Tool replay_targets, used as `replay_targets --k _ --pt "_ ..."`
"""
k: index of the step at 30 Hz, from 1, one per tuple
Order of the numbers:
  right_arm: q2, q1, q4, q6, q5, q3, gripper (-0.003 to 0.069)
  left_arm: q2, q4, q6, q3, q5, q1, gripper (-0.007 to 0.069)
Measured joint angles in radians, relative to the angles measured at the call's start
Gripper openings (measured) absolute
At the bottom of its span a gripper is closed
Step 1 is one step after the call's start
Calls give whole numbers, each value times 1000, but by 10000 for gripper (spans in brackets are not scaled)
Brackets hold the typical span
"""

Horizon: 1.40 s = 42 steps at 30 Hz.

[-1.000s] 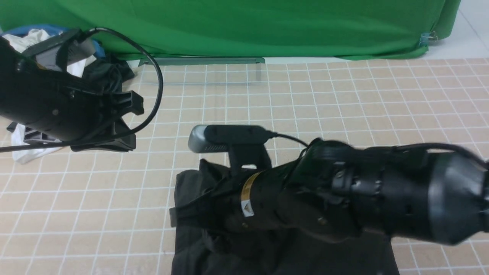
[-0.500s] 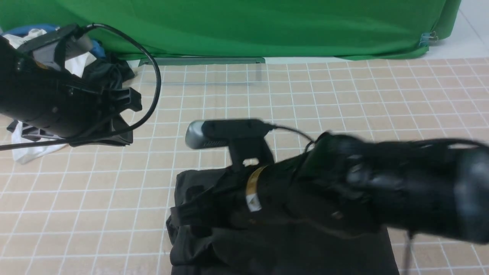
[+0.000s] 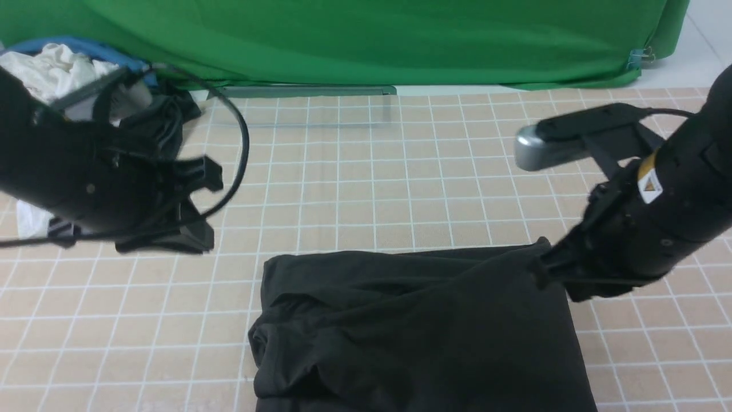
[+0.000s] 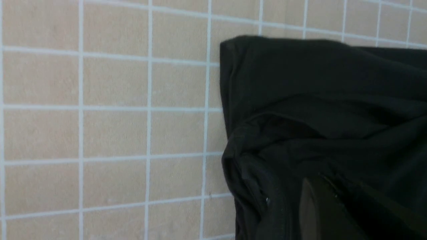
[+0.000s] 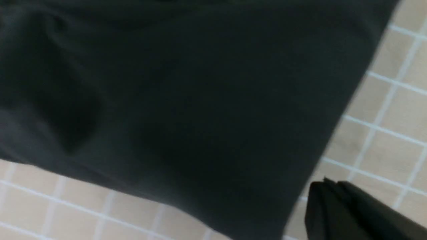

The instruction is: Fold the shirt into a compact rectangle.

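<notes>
The black shirt [image 3: 412, 332] lies folded into a rough rectangle at the front centre of the tiled table, its left edge [image 4: 233, 133] bunched and wrinkled. My right gripper [image 3: 540, 270] hangs at the shirt's far right corner; in the right wrist view the right gripper [image 5: 325, 184] is shut with nothing in it, over bare tile just beside the shirt's edge [image 5: 333, 133]. My left gripper [image 3: 194, 237] hovers shut to the left of the shirt. In the left wrist view its dark fingers [image 4: 317, 203] show against the cloth without gripping it.
A pile of white [image 3: 40, 68], blue and dark grey clothes [image 3: 166, 114] sits at the back left, with a white garment [image 3: 28, 220] under my left arm. A green backdrop [image 3: 372, 40] closes the far side. Tan tiled surface [image 3: 372, 171] surrounds the shirt.
My right arm has drawn back from over the shirt's middle to its far right corner, leaving the shirt uncovered. My left arm has dropped slightly.
</notes>
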Motion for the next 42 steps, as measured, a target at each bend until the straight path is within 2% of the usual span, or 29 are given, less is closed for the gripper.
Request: replay_targets --k 4,8,9,11,12,15,18,23,27,28,35,37,39,42 --pt "0 -74 0 -42 -4 15 78 5 -33 -34 79 -62 0 22" --pt "0 -133 0 -70 -38 19 287 52 -51 -46 100 -119 0 102" --pt "0 -139 -1 -72 -42 19 320 63 -53 -47 100 -124 0 120" --pt "0 -151 -1 -77 -64 19 416 112 -59 -47 101 -161 0 199" --pt "0 -152 -1 -78 -74 19 442 137 -61 -47 101 -178 0 237" --pt "0 -152 -1 -85 -97 19 463 202 -93 -32 101 -244 0 334" --pt "0 -152 5 -90 -106 19 462 289 -170 37 100 -308 0 430" --pt "0 -152 5 -94 -108 19 462 394 -265 137 47 -327 0 485" --pt "0 -152 5 -93 -108 19 462 454 -299 160 -6 -334 0 471" --pt "0 -152 5 -93 -108 19 462 474 -303 161 -23 -335 0 448" --pt "0 -152 5 -95 -118 19 462 532 -301 180 -59 -329 0 221" --pt "0 -152 5 -94 -127 19 462 537 -301 200 -61 -329 0 108" --pt "0 -152 5 -94 -129 19 462 544 -305 217 -69 -329 -2 39" --pt "0 -152 5 -95 -131 19 454 553 -308 225 -92 -326 -10 16"
